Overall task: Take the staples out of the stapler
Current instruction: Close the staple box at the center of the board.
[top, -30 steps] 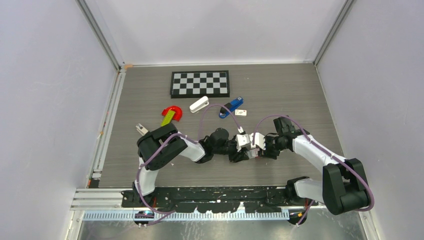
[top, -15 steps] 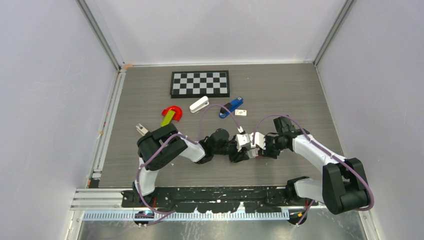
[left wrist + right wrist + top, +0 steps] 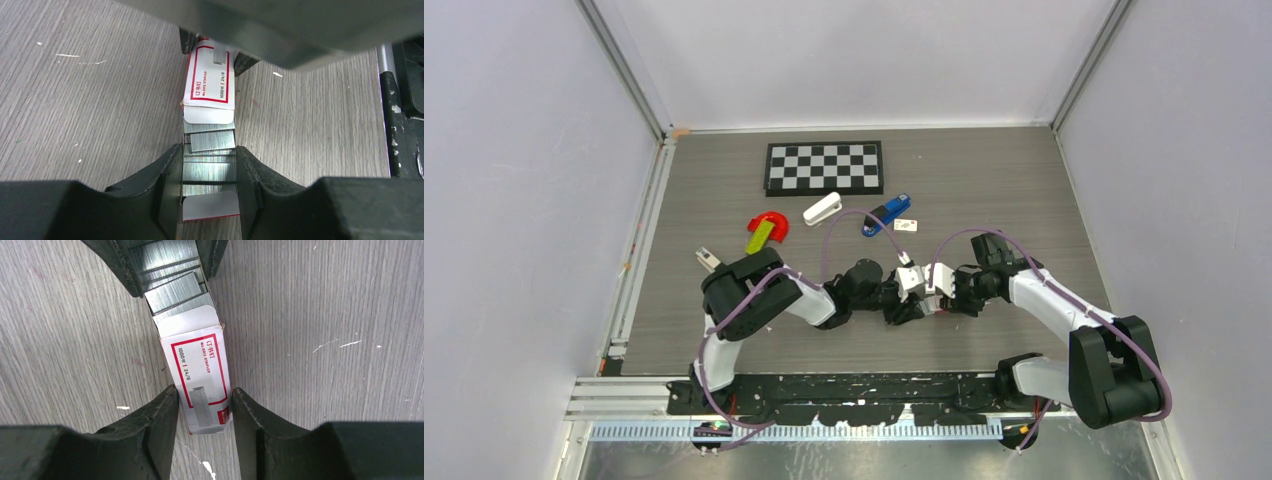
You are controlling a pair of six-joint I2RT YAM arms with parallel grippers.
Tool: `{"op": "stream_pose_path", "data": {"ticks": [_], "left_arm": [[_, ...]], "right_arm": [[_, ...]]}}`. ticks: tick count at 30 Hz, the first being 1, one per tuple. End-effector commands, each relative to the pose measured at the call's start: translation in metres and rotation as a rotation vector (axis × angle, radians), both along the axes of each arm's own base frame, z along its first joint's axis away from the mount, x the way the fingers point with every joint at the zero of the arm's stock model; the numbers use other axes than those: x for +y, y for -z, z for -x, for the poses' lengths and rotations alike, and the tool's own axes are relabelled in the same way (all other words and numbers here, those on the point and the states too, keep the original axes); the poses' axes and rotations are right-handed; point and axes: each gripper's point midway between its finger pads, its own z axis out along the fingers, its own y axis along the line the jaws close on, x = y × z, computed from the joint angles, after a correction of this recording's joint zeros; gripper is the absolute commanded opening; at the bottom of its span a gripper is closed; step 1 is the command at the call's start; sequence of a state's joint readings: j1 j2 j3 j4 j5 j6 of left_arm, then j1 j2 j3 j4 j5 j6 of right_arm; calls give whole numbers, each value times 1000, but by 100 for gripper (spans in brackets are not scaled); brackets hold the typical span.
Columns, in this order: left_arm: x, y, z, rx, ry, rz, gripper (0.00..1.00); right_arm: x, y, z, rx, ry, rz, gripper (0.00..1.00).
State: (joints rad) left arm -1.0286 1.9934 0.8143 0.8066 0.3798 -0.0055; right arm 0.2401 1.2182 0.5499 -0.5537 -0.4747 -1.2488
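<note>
**Both tools on a staple box, blue stapler untouched on the bench**

Stapler [image 3: 885,214]: blue, lying flat on the bench [image 3: 1024,190], about mid-width and toward the far edge. It sits just off the near right corner of the checkerboard [image 3: 824,167]. Nothing grips it and both arms are well apart from it.

Left tool [image 3: 209,165]: partly closed, with its two dark fingers [image 3: 167,175] pressed on either side of the tray [image 3: 210,206] of a staple box. The tray is slid partway out, with rows of silver staples [image 3: 209,145] exposed in it. A white flap shows at the tray's end.

Right tool [image 3: 205,400]: partly closed, fingers [image 3: 160,415] set against both long sides of the box sleeve [image 3: 200,370]. The sleeve is white with a red frame and print. The fingers look to be in contact and gripping it.

The two tools face each other at the middle of the bench, nearer the near edge, with the box lying low on the wood between them.

Other items: a white stapler [image 3: 822,209] is beside the blue one on the side toward the left edge, not touching it. A small white card [image 3: 906,225] is just beside the blue stapler toward the right edge. A red curved piece [image 3: 770,221] and a yellow-green strip [image 3: 760,236] lie further toward the left edge.
</note>
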Motion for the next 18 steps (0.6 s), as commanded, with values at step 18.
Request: {"op": "stream_pose_path", "data": {"ticks": [18], "left_arm": [[18, 77, 50, 76, 148, -221, 21]], "right_arm": [[32, 8, 17, -38, -244, -20, 51]]}}
